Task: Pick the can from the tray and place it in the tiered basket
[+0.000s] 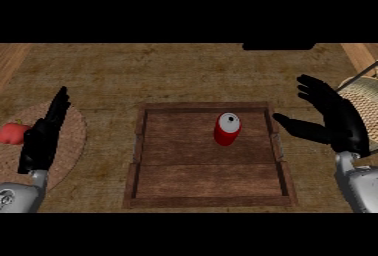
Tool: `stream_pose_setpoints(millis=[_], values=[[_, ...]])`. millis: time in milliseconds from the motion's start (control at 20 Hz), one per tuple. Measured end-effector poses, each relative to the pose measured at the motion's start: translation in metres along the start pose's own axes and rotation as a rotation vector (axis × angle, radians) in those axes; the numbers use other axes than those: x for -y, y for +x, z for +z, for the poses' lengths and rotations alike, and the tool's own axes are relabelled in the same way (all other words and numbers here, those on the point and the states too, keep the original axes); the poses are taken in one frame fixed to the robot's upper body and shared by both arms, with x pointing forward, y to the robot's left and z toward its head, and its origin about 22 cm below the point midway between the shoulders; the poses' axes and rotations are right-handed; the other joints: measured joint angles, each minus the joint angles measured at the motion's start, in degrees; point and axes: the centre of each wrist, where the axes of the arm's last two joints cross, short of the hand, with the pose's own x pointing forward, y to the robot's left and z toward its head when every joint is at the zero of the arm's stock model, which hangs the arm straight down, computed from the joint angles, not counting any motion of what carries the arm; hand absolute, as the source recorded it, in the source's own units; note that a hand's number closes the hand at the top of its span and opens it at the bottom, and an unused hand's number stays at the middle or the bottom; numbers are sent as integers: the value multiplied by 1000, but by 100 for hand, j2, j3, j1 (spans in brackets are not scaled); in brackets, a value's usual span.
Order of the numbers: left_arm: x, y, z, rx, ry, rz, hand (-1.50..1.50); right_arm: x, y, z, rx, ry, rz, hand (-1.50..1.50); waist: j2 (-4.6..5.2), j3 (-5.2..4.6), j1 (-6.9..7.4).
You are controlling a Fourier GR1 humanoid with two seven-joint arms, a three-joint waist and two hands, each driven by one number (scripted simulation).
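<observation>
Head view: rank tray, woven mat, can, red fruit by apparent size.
1. tray
2. woven mat, partly hidden
3. can and red fruit: near alike; fruit is cut off at the edge, so unranked

No text can be read; the can [227, 131] seems plain red.

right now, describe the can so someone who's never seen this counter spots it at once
Find the wooden tray in the middle of the counter. The can stands alone in its far half, right of centre. It is a red cylinder with a silver top, unlike the rounder red object on the woven mat at left.
</observation>
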Motion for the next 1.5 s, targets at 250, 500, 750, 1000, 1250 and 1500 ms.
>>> stream_pose_setpoints(millis=[250, 500, 750, 1000, 1250, 1500], values=[[1, 4, -2, 2, -14, -16, 0, 20, 46, -3, -21, 145, 193, -150, -10, -9, 35], [8, 7, -5, 7, -26, -15, 0, 21, 91, -8, -73, 327, 437, -150, 5, -13, 109], [9, 11, -5, 20, -37, -16, 0, 1, 135, -19, -142, 416, 576, -150, 10, -10, 162], [8, 9, -5, 20, -37, -19, 0, -39, 151, -31, -207, 441, 615, -150, 15, -7, 159], [6, 10, -6, 17, -36, -18, 0, -66, 147, -43, -272, 491, 637, -150, 14, -5, 154], [10, 4, -5, 10, -31, -13, 0, -87, 135, -44, -320, 523, 693, -150, 9, -5, 110]])
